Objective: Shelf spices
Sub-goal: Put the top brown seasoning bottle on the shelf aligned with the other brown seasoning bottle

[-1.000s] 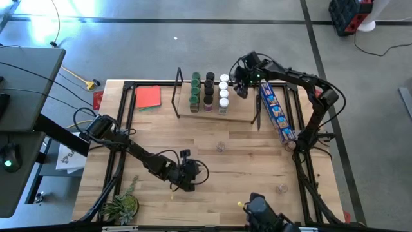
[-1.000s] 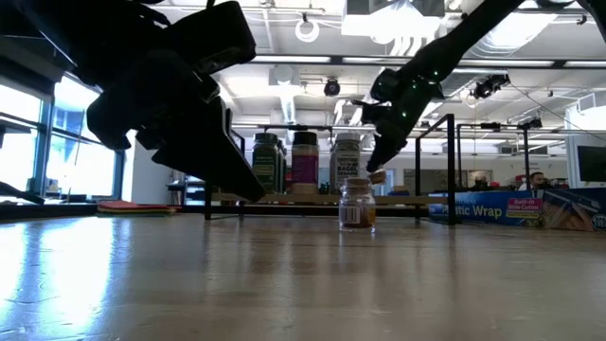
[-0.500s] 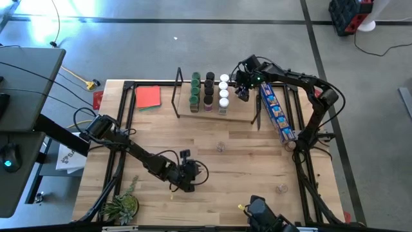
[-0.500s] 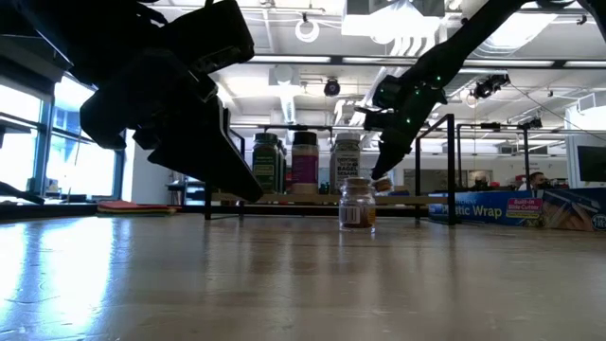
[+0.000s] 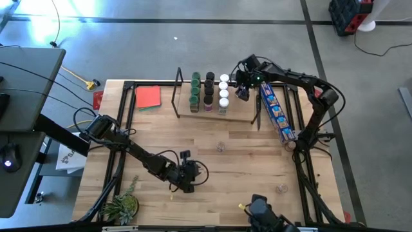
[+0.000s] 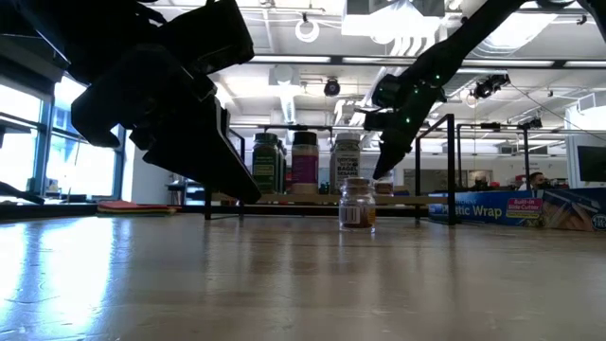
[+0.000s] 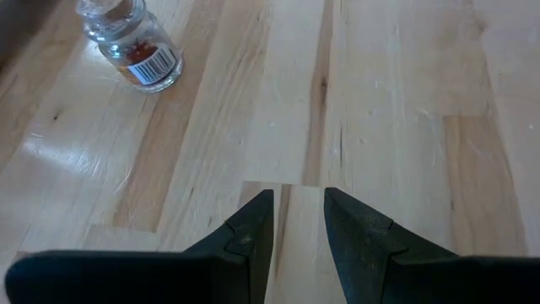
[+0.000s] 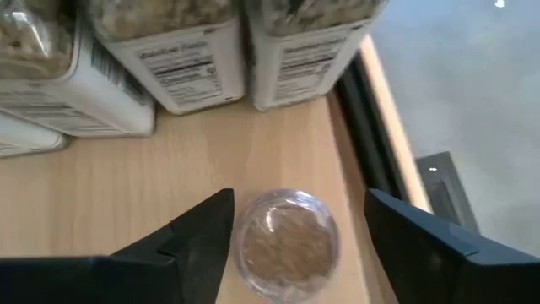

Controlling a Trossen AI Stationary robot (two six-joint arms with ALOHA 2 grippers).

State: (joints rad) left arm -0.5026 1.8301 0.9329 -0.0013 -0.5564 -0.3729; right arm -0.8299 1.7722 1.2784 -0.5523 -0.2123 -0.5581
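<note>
Right wrist view, right hand [image 8: 283, 241] open, straddling jar [image 8: 285, 243]

Jars [image 8: 177, 51] at the frame's top, cut off above their labels; in the left wrist view, lone jar [image 7: 133, 46] cropped at upper left.

We see a robotics lab or workshop. A wooden table [image 5: 212, 161] stands on a grey concrete floor [image 5: 193, 45], and the low view shows exposed ceiling pipes [image 6: 312, 62], strip lights [image 6: 398, 19] and large windows [image 6: 28, 142].
</note>
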